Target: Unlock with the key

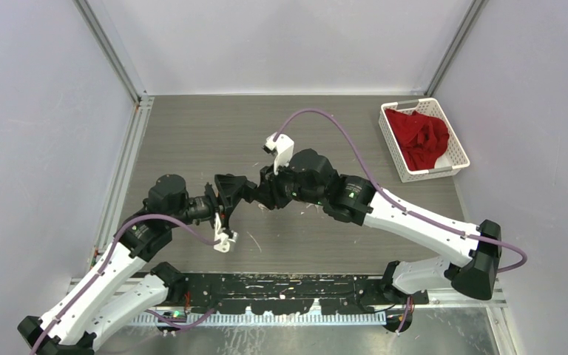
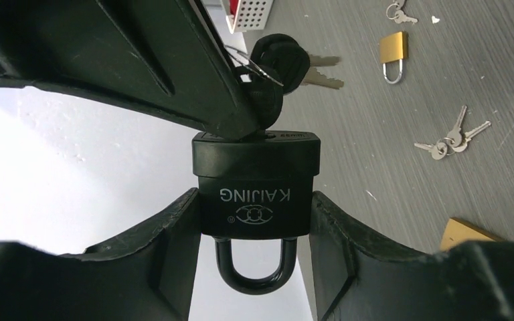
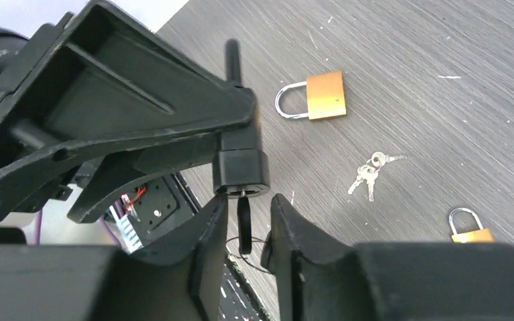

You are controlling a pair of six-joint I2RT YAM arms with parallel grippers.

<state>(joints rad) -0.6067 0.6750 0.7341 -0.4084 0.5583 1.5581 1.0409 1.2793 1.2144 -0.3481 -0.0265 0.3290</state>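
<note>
The left gripper (image 2: 255,224) is clamped on a black padlock (image 2: 258,170), its two fingers pressing the sides of the body, and holds it off the table (image 1: 192,133) near the middle of the workspace. In the left wrist view the shackle points toward the bottom of the picture and the keyhole end faces away, toward the right gripper (image 3: 247,208).

A key (image 3: 243,231) with a black head sits in the keyhole. The right gripper's jaws stand on either side of that head, slightly spread, with a thin gap visible on each side in the right wrist view, so they are not pinching it. Spare keys (image 2: 322,70) on the same ring stick out beside the head.

On the table lie a brass padlock (image 3: 318,95), a bunch of keys (image 3: 368,174) and a smaller brass padlock (image 3: 470,231). A white basket (image 1: 458,148) holding a red cloth (image 1: 418,137) stands at the far right.
</note>
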